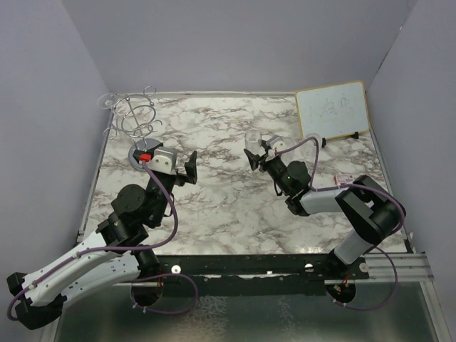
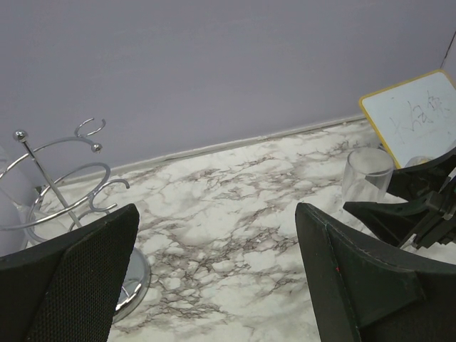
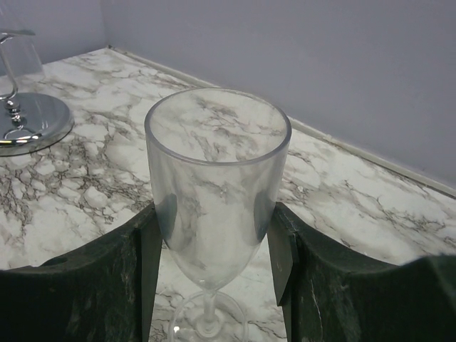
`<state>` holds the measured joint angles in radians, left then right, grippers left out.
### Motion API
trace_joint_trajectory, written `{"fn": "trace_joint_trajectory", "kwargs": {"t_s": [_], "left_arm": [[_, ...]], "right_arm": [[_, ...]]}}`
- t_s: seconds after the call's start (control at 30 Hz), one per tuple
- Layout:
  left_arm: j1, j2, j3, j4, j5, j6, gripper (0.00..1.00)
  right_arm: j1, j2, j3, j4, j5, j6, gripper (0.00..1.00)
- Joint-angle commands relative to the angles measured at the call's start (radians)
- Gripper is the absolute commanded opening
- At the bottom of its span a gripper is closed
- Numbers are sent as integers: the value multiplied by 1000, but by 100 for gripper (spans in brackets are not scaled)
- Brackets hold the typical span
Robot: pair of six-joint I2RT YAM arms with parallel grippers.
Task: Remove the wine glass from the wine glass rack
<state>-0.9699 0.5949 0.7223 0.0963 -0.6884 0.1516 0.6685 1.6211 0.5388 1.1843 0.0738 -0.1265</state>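
Observation:
A clear wine glass stands upright between my right gripper's fingers, which press on both sides of its bowl. Its foot is at or just above the marble table. In the top view the glass and right gripper are at mid-table, right of centre. The chrome wine glass rack stands at the far left; it also shows in the left wrist view. Another glass hangs on its left side. My left gripper is open and empty, just right of the rack's base.
A small whiteboard leans at the back right corner. Purple walls close the table on three sides. The rack's round mirror base lies to the left of the held glass.

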Motion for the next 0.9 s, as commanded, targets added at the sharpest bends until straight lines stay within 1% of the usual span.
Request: {"fn": "trace_joint_trajectory", "kwargs": {"t_s": [0.0, 0.2, 0.4, 0.87], "left_arm": [[5, -7, -14, 21, 9, -8, 93], [6, -9, -15, 21, 9, -8, 93], [7, -11, -15, 20, 9, -9, 93], [7, -16, -15, 20, 10, -11, 92]], "right_arm": [[9, 37, -4, 128, 44, 3, 45], [9, 84, -4, 196, 71, -10, 45], [9, 96, -13, 201, 66, 5, 45], [9, 116, -6, 180, 77, 16, 51]]}}
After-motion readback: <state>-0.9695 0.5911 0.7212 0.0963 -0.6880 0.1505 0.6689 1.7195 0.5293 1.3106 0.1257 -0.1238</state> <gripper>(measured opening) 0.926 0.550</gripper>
